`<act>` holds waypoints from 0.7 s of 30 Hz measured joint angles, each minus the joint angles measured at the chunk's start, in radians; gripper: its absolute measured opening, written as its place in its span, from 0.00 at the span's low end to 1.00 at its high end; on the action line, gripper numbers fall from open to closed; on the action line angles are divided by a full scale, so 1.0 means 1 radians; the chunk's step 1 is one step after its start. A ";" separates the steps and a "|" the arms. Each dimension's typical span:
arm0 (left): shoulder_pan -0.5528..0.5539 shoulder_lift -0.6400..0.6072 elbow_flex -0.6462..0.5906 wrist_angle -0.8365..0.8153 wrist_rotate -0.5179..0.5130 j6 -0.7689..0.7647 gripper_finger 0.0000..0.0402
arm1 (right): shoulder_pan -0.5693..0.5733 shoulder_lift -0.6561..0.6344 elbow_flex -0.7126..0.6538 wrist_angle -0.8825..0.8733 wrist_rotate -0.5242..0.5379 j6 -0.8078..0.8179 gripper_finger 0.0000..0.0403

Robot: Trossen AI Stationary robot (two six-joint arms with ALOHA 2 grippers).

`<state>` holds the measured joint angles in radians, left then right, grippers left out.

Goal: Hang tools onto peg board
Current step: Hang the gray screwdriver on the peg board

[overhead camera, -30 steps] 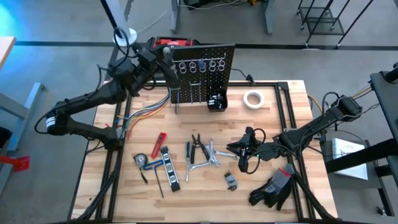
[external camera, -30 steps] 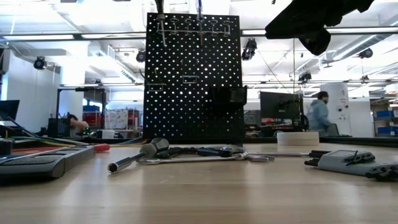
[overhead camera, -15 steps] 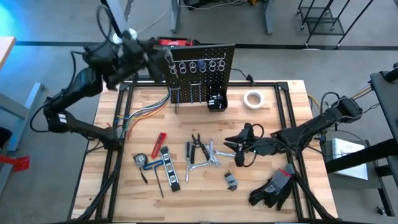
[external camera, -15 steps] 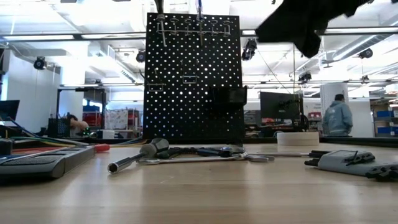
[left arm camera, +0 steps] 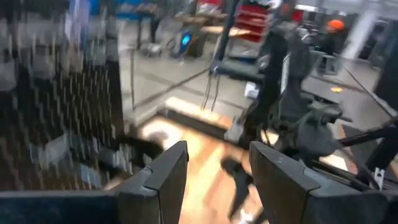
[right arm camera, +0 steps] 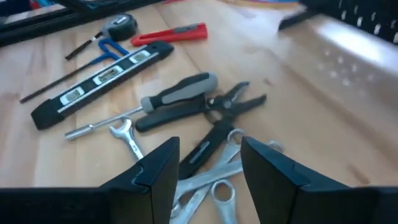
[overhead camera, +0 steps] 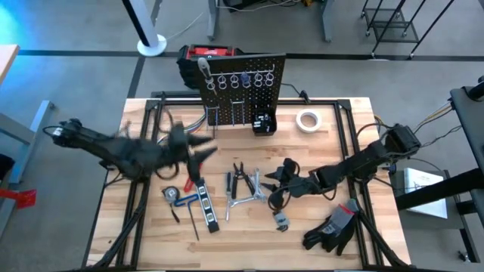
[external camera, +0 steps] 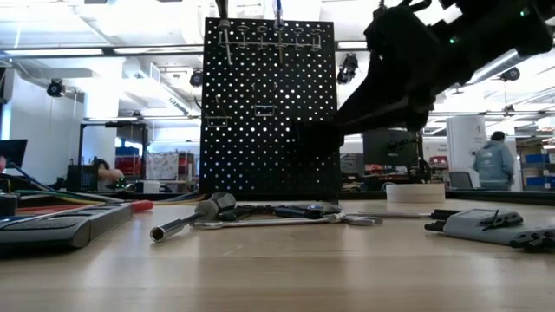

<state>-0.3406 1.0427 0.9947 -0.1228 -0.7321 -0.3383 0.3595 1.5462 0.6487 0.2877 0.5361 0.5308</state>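
The right hand (overhead camera: 274,198) was held low over the cluster of tools near the middle of the table (overhead camera: 333,121), its fingers apart and nothing between them. In the right wrist view the black pliers (right arm camera: 211,118) and the silver wrenches (right arm camera: 205,186) were seen just ahead of the fingertips, with a grey-handled screwdriver (right arm camera: 161,102) beside them, all lying flat on the wood. Farther off lay the small level (right arm camera: 99,78), a blue-handled tool (right arm camera: 115,46) and a red-handled tool (right arm camera: 171,34).

The left hand (overhead camera: 200,147) was blurred over the table's left part, near the red-handled tool; its fingers were seen apart and empty in the left wrist view.

The peg board (overhead camera: 243,87) stood upright at the table's far edge, with silver ring hooks (overhead camera: 242,78) along its top and a small black bin (overhead camera: 263,122) at its foot. A white tape roll (overhead camera: 306,119) lay beside it, and black gloves (overhead camera: 333,227) near the front right corner. Beyond the table a person (external camera: 496,163) was seen in the workshop room.
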 joint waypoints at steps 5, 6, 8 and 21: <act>-0.057 0.057 -0.172 0.019 -0.146 -0.368 0.41 | 0.000 -0.017 0.002 -0.023 -0.028 0.072 0.42; -0.056 0.070 -0.199 0.021 -0.145 -0.418 0.41 | 0.000 -0.029 0.002 -0.026 -0.041 0.081 0.42; -0.044 0.110 -0.237 0.014 -0.144 -0.502 0.41 | 0.000 -0.064 0.003 -0.063 -0.086 0.101 0.42; 0.015 0.444 -0.221 0.090 0.061 -0.800 0.41 | 0.005 -0.305 0.004 -0.447 -0.138 0.259 0.36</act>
<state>-0.3260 1.4867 0.7734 -0.0331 -0.6707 -1.1387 0.3641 1.2414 0.6530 -0.1593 0.3980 0.7900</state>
